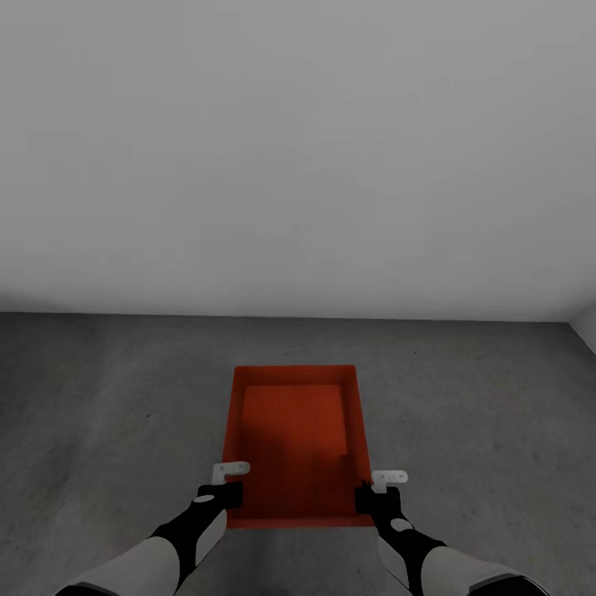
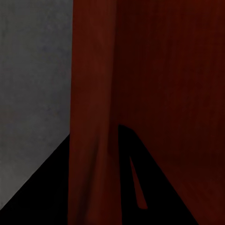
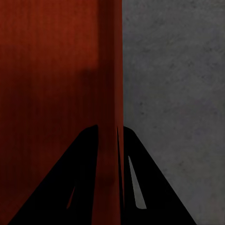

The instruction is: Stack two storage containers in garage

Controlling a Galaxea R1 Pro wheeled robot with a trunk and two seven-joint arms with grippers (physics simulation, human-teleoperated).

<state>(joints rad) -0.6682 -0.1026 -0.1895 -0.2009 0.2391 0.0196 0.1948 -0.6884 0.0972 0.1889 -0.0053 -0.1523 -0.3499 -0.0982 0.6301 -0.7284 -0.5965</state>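
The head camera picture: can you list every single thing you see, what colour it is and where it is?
Red-orange rectangular open-top ribbed bin: one, red-orange, low in the middle, held by its two long walls over the floor; whether it touches the floor cannot be told.
Rough concrete floor: one, dark grey, across the lower half.
Plain wall: one, white, across the upper half, beyond the bin.
Left gripper: one, black, its fingers astride the bin's left wall.
Right gripper: one, black, its fingers astride the bin's right wall.
Arms: two, black with light grey forearms, at the bottom.
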